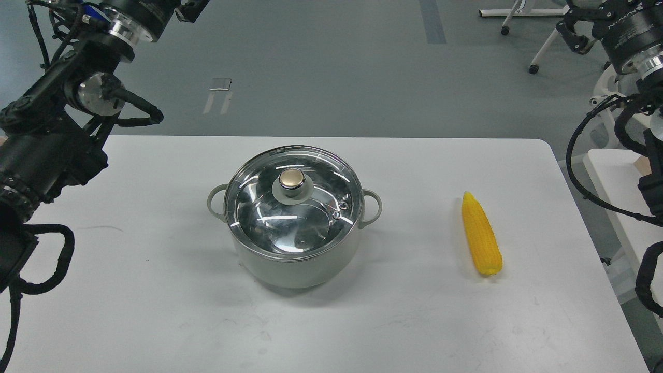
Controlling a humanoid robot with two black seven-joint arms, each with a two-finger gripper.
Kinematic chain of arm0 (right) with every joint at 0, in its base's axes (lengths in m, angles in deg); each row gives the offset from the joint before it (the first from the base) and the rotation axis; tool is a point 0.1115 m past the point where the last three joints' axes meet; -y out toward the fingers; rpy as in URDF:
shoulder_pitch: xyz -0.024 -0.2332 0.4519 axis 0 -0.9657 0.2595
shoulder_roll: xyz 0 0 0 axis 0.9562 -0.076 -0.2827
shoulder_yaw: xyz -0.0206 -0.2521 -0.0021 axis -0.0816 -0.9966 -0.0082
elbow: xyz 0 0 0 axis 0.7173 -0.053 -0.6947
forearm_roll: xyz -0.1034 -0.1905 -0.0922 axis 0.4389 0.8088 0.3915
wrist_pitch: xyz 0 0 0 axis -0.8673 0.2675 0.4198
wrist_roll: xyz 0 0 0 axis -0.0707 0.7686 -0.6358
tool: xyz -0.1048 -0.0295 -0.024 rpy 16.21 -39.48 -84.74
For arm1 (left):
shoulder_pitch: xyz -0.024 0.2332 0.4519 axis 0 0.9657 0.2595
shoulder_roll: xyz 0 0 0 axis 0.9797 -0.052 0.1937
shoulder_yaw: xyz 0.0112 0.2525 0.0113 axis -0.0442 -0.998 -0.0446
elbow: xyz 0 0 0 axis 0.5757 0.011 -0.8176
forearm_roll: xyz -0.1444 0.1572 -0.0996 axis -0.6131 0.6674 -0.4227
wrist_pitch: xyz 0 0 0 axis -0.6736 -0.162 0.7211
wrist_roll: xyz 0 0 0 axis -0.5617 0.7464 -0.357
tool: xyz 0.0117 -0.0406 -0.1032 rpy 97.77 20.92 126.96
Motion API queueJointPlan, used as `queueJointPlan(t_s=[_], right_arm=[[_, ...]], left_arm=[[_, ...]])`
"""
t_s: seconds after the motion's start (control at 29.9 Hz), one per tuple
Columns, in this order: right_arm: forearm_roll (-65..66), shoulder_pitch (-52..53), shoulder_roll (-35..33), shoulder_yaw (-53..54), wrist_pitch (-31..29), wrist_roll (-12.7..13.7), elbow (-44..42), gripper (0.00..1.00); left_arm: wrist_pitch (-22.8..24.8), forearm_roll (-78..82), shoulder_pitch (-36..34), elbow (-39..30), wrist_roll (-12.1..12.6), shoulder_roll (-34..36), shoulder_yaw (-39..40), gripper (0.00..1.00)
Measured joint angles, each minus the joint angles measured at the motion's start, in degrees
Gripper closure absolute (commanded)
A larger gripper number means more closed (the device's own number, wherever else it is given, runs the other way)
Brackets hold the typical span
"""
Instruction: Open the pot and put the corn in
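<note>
The pale grey-green pot [295, 259] stands in the middle of the white table, its glass lid [293, 207] on it with a gold-topped knob [292, 179]. Small loop handles stick out on both sides. The yellow corn [481, 234] lies on the table to the right of the pot, pointed end away from me. My left gripper [190, 9] is high at the top left, far above and behind the pot, mostly cut off by the frame edge. At the top right my right gripper [574, 32] hangs dark and partly cropped, well behind the corn. Neither one touches anything.
The white table [155, 290] has a rounded far right corner and a right edge near the corn. A second white surface [621, 197] stands to the right. Chair or stand legs [538, 52] sit on the grey floor behind. Black cables hang from both arms.
</note>
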Motion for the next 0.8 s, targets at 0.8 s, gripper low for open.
queueJointPlan(t_s=[0.8], right_arm=[[-0.05, -0.05, -1.21, 0.34, 0.00, 0.26, 0.24, 0.00]], left_arm=[[-0.02, 0.77, 3.23, -10.46, 1.10, 5.99, -0.49, 0.03]])
